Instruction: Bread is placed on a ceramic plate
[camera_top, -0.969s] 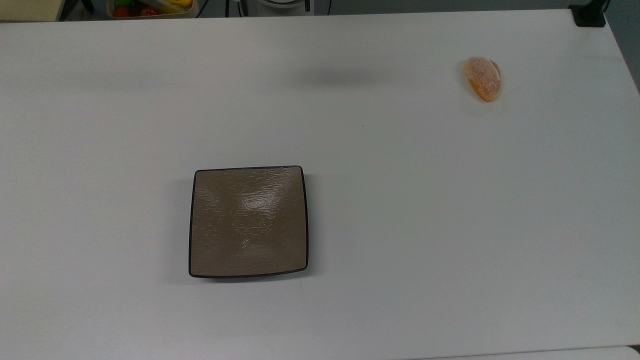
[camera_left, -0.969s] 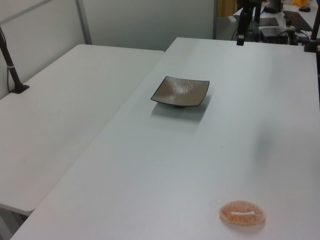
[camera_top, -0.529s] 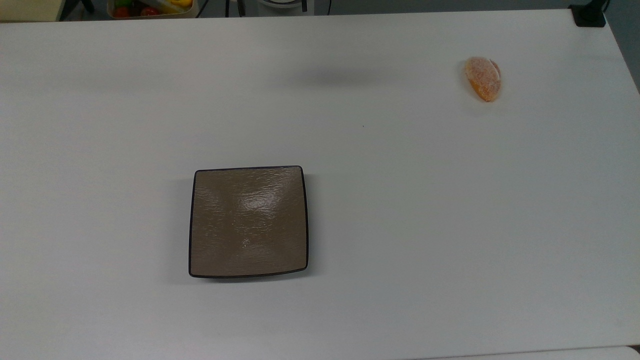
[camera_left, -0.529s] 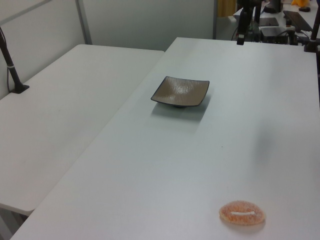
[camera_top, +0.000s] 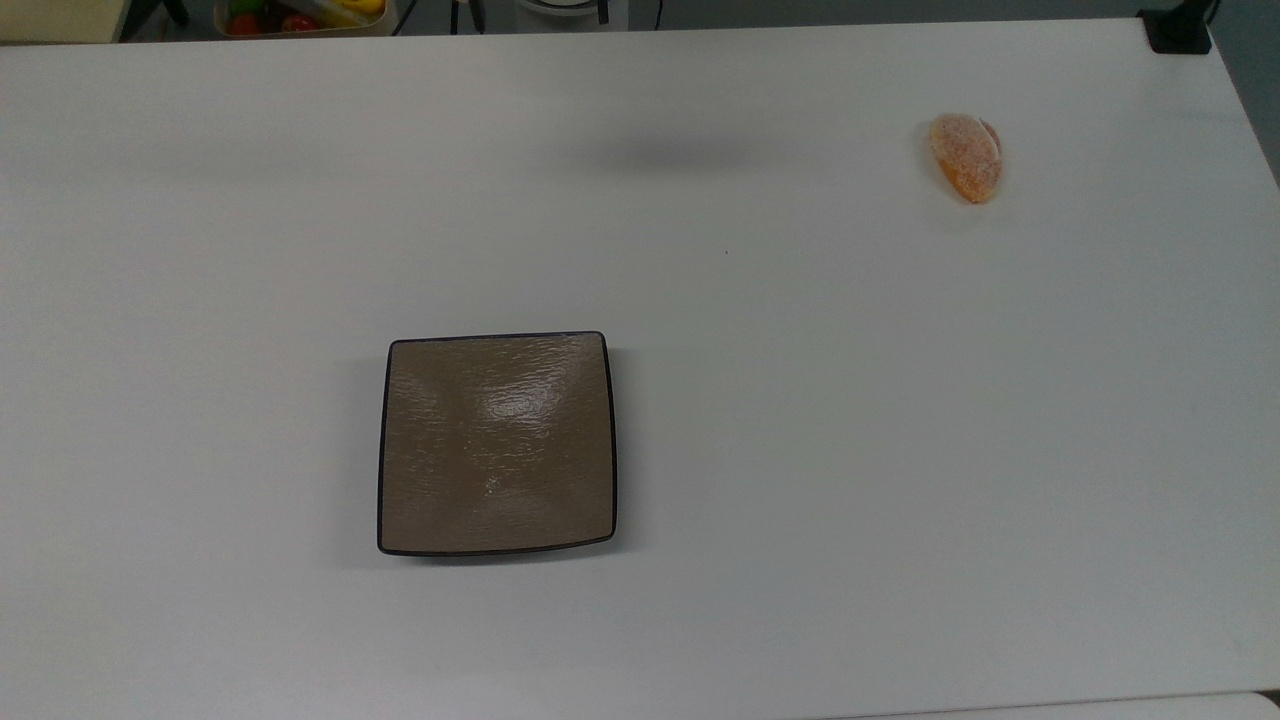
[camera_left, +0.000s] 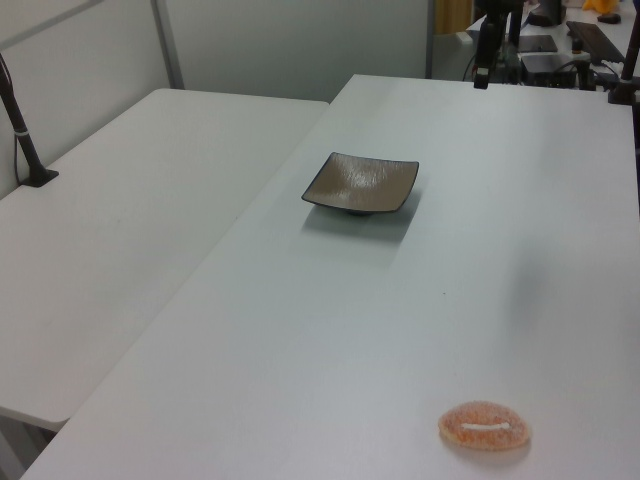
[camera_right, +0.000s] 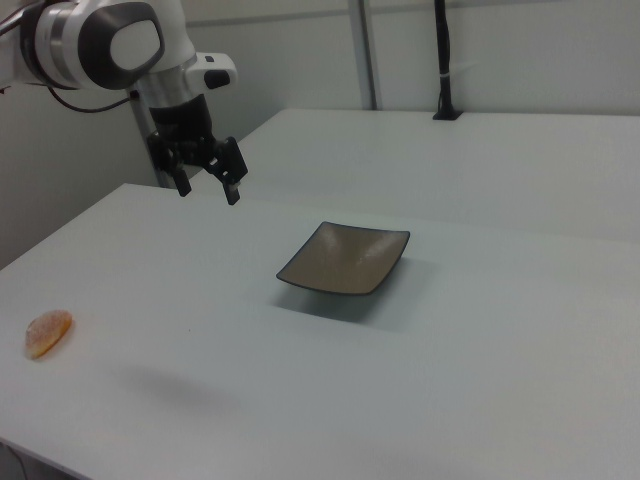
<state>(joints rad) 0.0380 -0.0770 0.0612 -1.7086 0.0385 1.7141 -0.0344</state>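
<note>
The bread (camera_top: 967, 157), a small orange-brown sugar-dusted roll, lies on the white table at the top view's upper right. In the left view the bread (camera_left: 485, 427) shows a thin white streak, and in the right view the bread (camera_right: 48, 333) sits at the far left. The square taupe ceramic plate (camera_top: 497, 443) with a dark rim rests empty on the table, also seen as the plate (camera_left: 361, 183) and the plate (camera_right: 345, 259). My gripper (camera_right: 208, 187) hangs open high above the table in the right view, well apart from both bread and plate.
A bin of colourful items (camera_top: 300, 15) sits beyond the table's far edge in the top view. A second white table (camera_left: 140, 200) adjoins on the left view's left. A black clamp post (camera_top: 1180, 30) stands at the top view's upper right corner.
</note>
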